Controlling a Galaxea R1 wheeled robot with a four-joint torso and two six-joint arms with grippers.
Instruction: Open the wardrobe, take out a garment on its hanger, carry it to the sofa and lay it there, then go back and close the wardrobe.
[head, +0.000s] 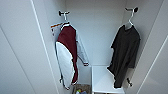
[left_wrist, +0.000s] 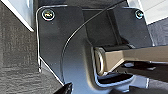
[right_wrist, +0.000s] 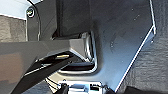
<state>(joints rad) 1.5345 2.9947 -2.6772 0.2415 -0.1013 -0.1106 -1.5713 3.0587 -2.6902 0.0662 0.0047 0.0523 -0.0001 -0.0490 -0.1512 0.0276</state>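
Wardrobe (head: 22, 50) doors stand open on two hung garments, the black shirt (head: 125, 53) at right on its pale hanger (head: 130, 20), largely hidden inside the collar, and a maroon jacket (head: 68, 53) at left; both grippers are open.

Even, soft cool light inside the white wardrobe (head: 100, 30), faint shadows behind the hanging clothes, whole head view blurred, door edges splayed by wide-angle; wrist views dim, plates showing slight sheen.
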